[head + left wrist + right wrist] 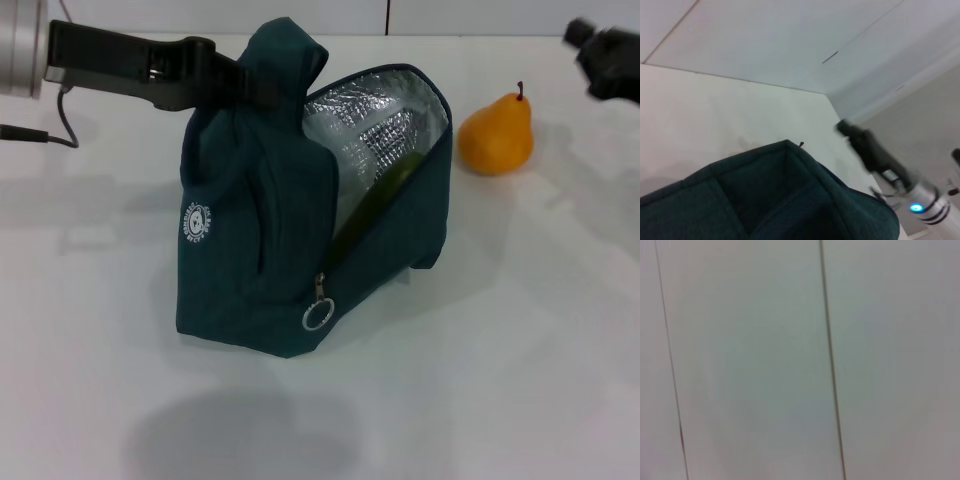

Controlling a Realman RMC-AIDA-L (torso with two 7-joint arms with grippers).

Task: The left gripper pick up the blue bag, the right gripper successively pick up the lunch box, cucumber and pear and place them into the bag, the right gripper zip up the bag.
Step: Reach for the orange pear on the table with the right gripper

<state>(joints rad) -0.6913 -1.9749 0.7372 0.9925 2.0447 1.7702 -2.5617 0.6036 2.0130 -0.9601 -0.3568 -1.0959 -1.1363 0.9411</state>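
The lunch box cannot be made out anywhere; if it lies inside the blue bag (270, 230), the bag's wall and its silver lining (370, 130) hide it. Of the cucumber (375, 205) only a dark green strip shows, leaning along the open zipper edge inside the bag's mouth, its lower end cut off by the fabric. The left gripper (245, 85) reaches the bag's raised top flap from the bag's left and is clenched on the fabric there, though the fingertips are buried in the fold. The right gripper (605, 55) is mostly cut off at the edge of the head view, up and to the right of the bag, beyond the pear; whether its fingers are apart or together cannot be told. In the left wrist view it appears as a blurred dark shape (867, 147) past the bag's top (785, 195). The right wrist view shows only pale panels with thin seams.

Counted: one bag, standing on the white table (520, 380) with its mouth open; one pear (497, 130), upright on the table just right of the bag, apart from it; one cucumber; one zipper pull with a metal ring (318, 314), hanging at the bag's lower front.
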